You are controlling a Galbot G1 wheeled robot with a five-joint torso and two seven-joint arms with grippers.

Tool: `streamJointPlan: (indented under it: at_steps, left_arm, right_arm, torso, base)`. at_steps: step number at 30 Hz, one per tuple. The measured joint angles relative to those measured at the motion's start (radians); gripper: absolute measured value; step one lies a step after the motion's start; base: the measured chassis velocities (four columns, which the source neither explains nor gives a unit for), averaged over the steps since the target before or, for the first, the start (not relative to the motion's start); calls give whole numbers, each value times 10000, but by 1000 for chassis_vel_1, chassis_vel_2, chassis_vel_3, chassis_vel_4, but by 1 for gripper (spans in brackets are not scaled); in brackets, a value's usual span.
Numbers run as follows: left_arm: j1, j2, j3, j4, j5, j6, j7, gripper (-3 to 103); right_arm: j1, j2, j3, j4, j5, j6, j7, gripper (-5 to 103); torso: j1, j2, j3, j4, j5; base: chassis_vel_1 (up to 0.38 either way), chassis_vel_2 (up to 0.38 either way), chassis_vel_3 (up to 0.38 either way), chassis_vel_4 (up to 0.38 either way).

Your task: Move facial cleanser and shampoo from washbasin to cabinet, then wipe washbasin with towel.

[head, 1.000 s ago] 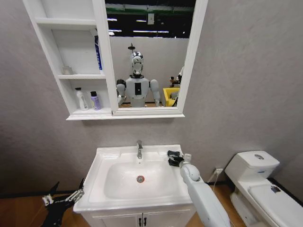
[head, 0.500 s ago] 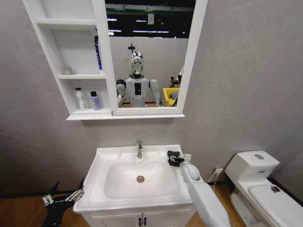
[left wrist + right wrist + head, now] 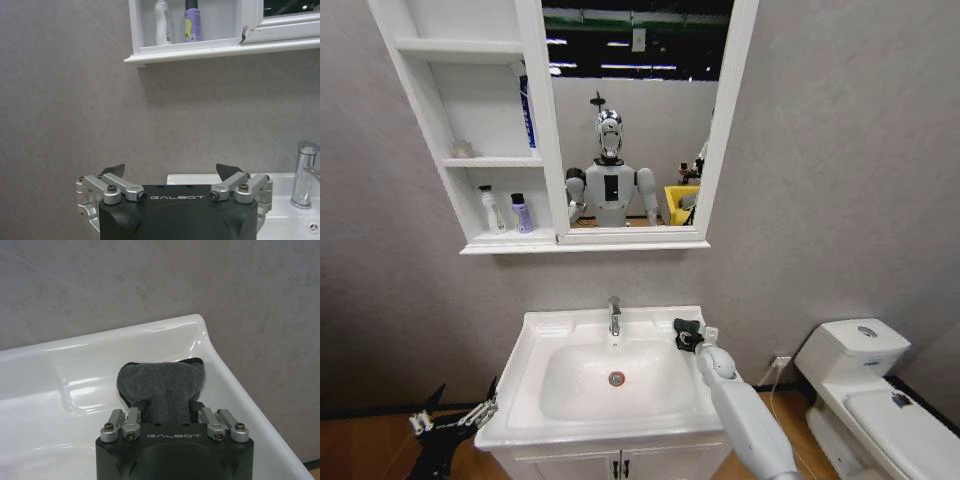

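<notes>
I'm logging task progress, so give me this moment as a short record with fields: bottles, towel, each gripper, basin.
bottles: white bottle and purple bottle stand side by side in the lowest compartment of the cabinet
towel: dark grey towel on the back right corner of the washbasin
right gripper: right gripper at the towel, jaws closed on it
left gripper: left gripper low, left of the washbasin, jaws open, holding nothing
basin: bowl bare around the drain; faucet at the back
</notes>
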Motion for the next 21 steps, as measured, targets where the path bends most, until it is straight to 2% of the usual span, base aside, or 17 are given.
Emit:
streamJointPlan:
  at_steps: [3, 5, 6, 7, 9, 10, 15, 17, 21]
  left_arm:
    - [0, 0, 0, 0, 0, 0, 0, 100]
    - [0, 0, 0, 0, 0, 0, 0, 100]
    - [0, 0, 0, 0, 0, 0, 0, 100]
    - [0, 0, 0, 0, 0, 0, 0, 100]
    - [0, 0, 0, 0, 0, 0, 0, 100]
    - [0, 0, 0, 0, 0, 0, 0, 100]
    - [0, 0, 0, 0, 0, 0, 0, 100]
    - [0, 0, -2, 0, 0, -1, -3, 100]
    - [0, 0, 0, 0, 0, -2, 0, 100]
  right_arm:
    - [-1, 11, 49, -74, 0, 23, -61, 30]
    - [-7, 12, 54, -78, 2, 39, -70, 30]
    - [-33, 12, 53, -45, 13, 54, -73, 25]
    - [-33, 12, 53, -45, 13, 54, -73, 25]
    - [-265, -40, -91, 571, 134, 53, -12, 14]
    - [-582, -113, -268, 1342, 146, 45, 52, 5]
    - [-1169, -188, -588, 2373, 107, 29, 156, 3]
    - [-1871, -147, -997, 3241, 99, -66, 457, 3]
    - [-2368, 29, -1355, 3484, 151, -367, 605, 3]
  torso:
    - [0, 0, 0, 1, 0]
    - [0, 0, 0, 1, 0]
    - [0, -1, 0, 2, -1]
    - [0, -1, 0, 2, -1]
    - [1, -1, 1, 0, 1]
    - [2, -1, 0, 1, 0]
    - [0, 0, -1, 1, -1]
    - [-1, 0, -1, 1, -4]
    - [-1, 0, 0, 2, 3]
  base:
    - [0, 0, 0, 0]
    - [0, 0, 0, 0]
    - [0, 0, 0, 0]
    - [0, 0, 0, 0]
    - [0, 0, 0, 0]
    - [0, 0, 0, 0]
    - [0, 0, 0, 0]
    - [0, 0, 0, 0]
    - [0, 0, 0, 0]
